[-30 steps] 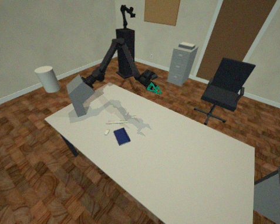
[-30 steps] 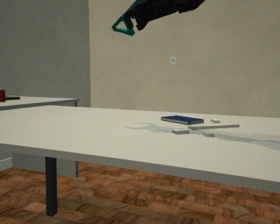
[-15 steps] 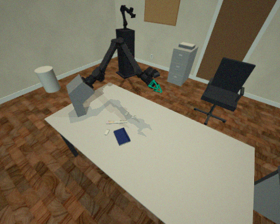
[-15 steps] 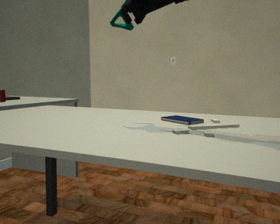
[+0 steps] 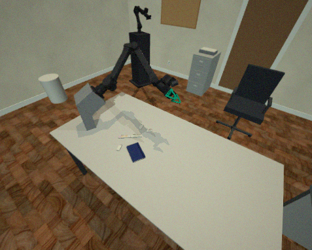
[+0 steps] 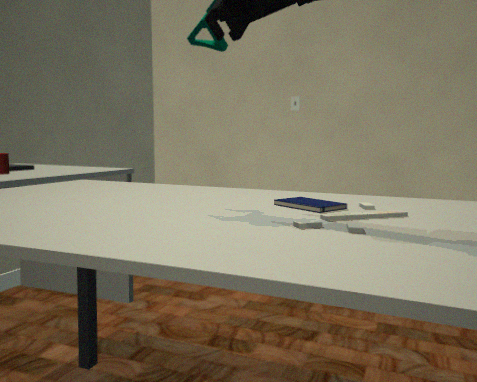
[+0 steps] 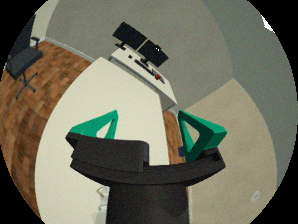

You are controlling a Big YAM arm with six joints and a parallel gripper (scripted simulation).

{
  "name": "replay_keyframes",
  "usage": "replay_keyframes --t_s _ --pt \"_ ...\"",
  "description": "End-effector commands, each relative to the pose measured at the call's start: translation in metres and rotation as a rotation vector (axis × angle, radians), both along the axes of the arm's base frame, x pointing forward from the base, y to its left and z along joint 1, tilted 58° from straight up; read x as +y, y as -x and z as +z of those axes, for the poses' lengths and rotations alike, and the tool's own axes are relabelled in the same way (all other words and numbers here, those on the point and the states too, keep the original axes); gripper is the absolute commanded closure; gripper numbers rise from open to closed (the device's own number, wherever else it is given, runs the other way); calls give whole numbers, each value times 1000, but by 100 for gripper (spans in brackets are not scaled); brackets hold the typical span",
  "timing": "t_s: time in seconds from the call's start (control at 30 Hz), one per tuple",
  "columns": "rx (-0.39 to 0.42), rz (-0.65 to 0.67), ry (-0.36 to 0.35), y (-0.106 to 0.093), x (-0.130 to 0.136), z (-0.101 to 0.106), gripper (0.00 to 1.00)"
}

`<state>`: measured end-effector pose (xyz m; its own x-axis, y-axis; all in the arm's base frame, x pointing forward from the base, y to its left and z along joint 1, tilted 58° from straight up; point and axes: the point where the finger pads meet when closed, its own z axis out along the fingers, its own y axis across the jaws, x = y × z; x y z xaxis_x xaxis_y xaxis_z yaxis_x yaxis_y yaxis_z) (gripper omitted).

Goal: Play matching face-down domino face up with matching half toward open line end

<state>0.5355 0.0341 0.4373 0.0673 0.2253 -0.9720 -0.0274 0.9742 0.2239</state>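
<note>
Currently, the end effector point(image 6: 211, 32) is held high above the worktop point(image 6: 134, 220), with its green fingers spread wide and nothing between them. It is well apart from the dominoes, which lie toward the arm's end of the worktop in the top view.

The line of dominoes point(image 5: 129, 135) is seen as a thin pale strip lying flat. A loose domino point(image 5: 119, 147) lies on the near side of it, just left of the blue book point(image 5: 135, 152). In the exterior view two more loose pieces are seen on the near side of the line, one point(image 6: 307, 224) to the left and another point(image 6: 356, 229) further right, partly within the arm's shadow. No pips can be read on any piece at this distance, so the matching piece cannot be named from these views.

The step in hand is judged to be the approach. It would be done well if the end effector were brought down over one loose piece alone, with the fingers kept wide and squared to its long sides. The line should be given a clear berth during descent, since its joints could be shifted by a slight brush. The book should also be avoided.
</note>
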Motion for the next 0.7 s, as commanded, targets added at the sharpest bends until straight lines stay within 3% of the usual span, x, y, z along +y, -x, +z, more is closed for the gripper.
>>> replay_keyframes --t_s 0.0,0.07,0.1,0.4,0.63,0.67 --pt "-31 -23 3 2 -14 23 0" --pt "-31 -23 3 2 -14 23 0" --pt "-10 -6 0 1 -3 6 0" --pt "-32 -23 3 2 -14 24 0" --pt "-32 -23 3 2 -14 24 0" --pt "-4 -6 12 1 -4 7 0"
